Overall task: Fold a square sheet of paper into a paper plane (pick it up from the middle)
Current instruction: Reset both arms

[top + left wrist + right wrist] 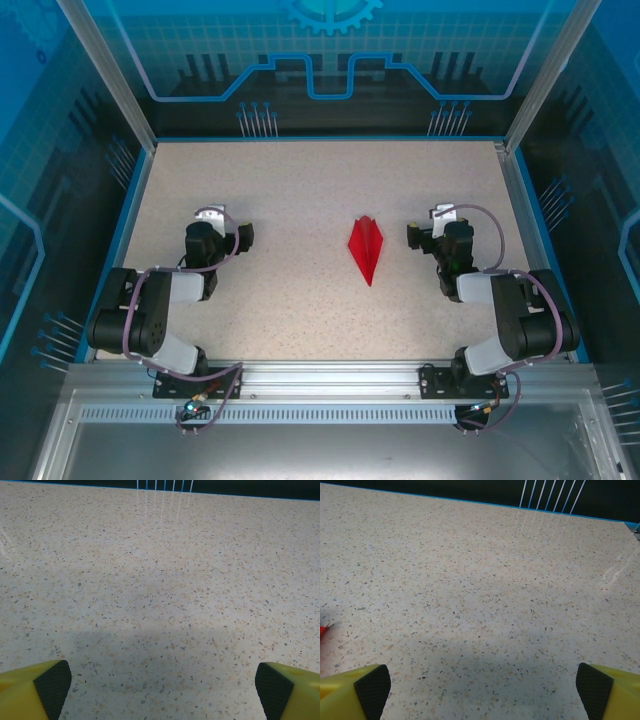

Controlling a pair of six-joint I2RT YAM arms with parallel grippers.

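Paper plane (366,250) is seen lying flat on speckled bench (300,180), right of middle, long sharp tip directed to near edge. It is placed between both arms, nearer to right one, and touched by neither. Left gripper (162,687) is held wide apart low over bench, nothing clamped. Right gripper (483,687) is likewise spread wide, nothing clamped. Small red bit is noticed at left border of right wrist view.

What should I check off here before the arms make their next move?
1. Paper plane folded into a slim dart, lying on the table: ok.
2. Left gripper open and empty: ok.
3. Right gripper open and empty: ok.
4. Both grippers apart from the paper plane: ok.
5. Creases sharp and symmetrical: cannot tell, too small.
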